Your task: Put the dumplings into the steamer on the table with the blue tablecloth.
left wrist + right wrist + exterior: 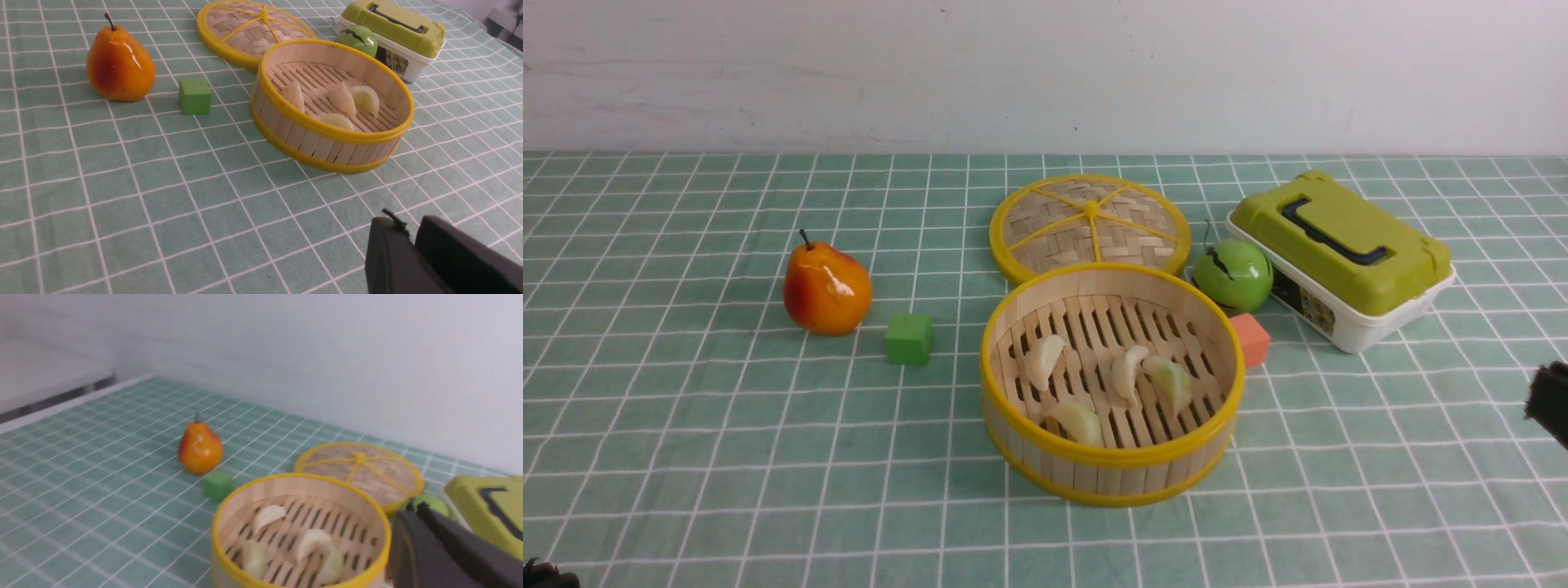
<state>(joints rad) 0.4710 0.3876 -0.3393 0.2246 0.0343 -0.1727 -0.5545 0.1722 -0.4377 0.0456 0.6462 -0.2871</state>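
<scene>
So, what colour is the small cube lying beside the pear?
The cube is plain green, with no pattern. The left wrist view shows it best.

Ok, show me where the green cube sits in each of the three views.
Front view: the green cube is on the cloth, left of the steamer and right of the pear.
Left wrist view: the cube lies between the pear and the steamer.
Right wrist view: the cube lies between the pear and the steamer.
Shared landmark: the pear.
</scene>
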